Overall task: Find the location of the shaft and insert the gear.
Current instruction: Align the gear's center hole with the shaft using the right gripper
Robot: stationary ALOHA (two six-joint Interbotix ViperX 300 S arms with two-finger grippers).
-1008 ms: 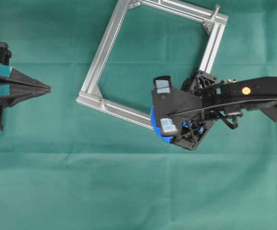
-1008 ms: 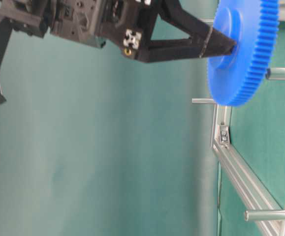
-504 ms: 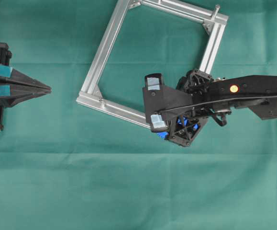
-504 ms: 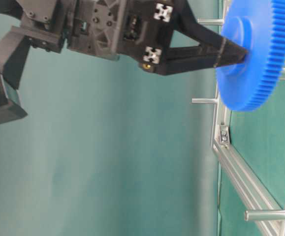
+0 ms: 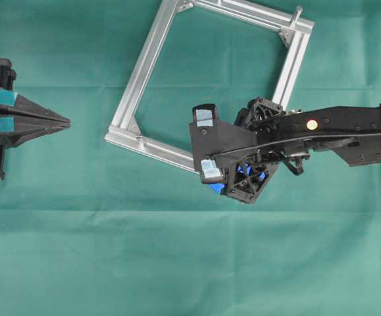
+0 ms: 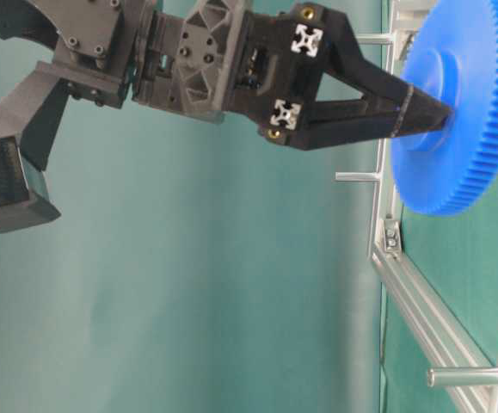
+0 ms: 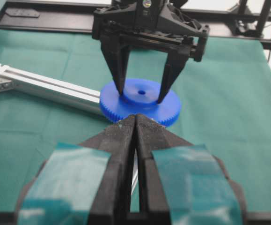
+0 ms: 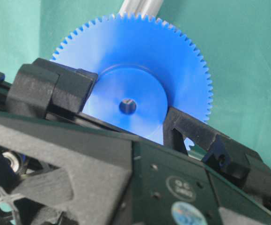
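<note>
From overhead, the right pincer (image 5: pixel 226 178) has carried the gear (image 5: pixel 243 176) leftward to the frame's (image 5: pixel 152 58) near corner, toward the pins. The table-level view adds that it hangs just off the frame. The wrist views show the pincer clamping its hub; the left pincer (image 7: pixel 135 123) is clenched, empty.

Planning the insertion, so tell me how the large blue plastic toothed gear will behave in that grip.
The large blue plastic toothed gear probably stays stiff; its disc looks thick and solid. The right gripper pinches only the smooth raised hub, so it may slip or tilt. Likely light, being plastic.
</note>
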